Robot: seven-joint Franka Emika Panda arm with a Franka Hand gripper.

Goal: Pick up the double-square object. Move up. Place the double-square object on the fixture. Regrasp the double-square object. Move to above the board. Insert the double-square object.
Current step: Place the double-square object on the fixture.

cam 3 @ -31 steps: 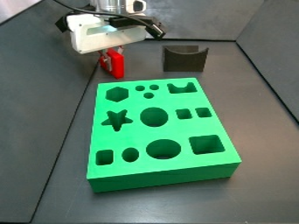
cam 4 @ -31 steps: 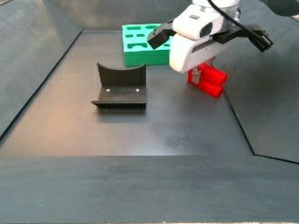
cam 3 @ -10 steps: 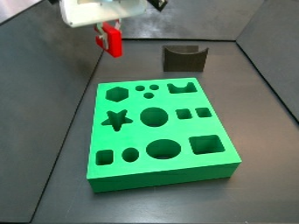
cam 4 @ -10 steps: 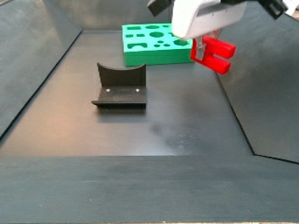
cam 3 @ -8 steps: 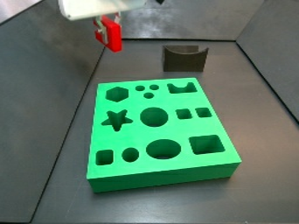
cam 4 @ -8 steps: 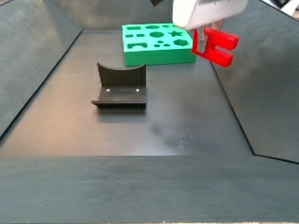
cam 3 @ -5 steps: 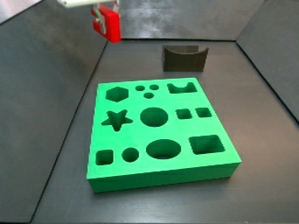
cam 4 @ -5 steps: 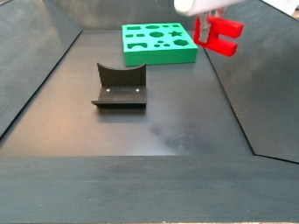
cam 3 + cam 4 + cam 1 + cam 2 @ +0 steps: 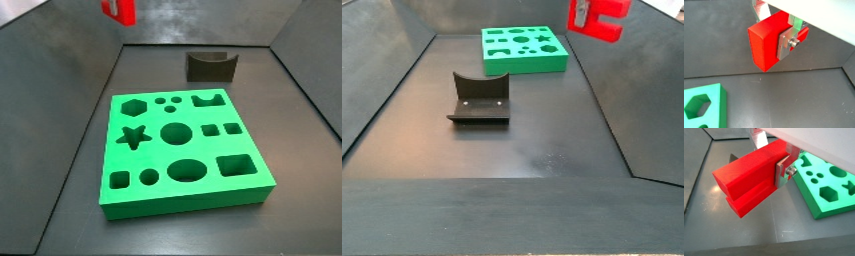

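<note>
wrist views both show the tool (image 9: pixel 776 31) pinching the double-square object (image 9: pixel 767 44): a silver finger plate (image 9: pixel 783 170) lies flat against one red face, with a second finger just visible beyond the block, so the jaws are clamped on it. the block hangs clear of the dark floor, nothing touching it underneath.

in a side view the double-square object (image 9: pixel 119 11) sits at the very top edge of the picture, above the far left corner of the floor, and the tool's body is out of sight. in another side view the red block (image 9: pixel 599 18) is likewise at the upper edge, partly cut off. a second ago it was lower, with the white tool body showing above it; three seconds ago it stood on the floor near the far edge of the board. so the lift has carried it well up, and the pick-up and move-up steps look done.

the fixture (image 9: pixel 210 66) stands by the far wall of the floor, well apart from the block, its curved dip empty. the board (image 9: pixel 185 147) lies in the middle of the floor, with all its holes open.

the next job, as i judge it, is a sideways carry toward the fixture and a descent to set the block into the dip, before regrasping.
</note>
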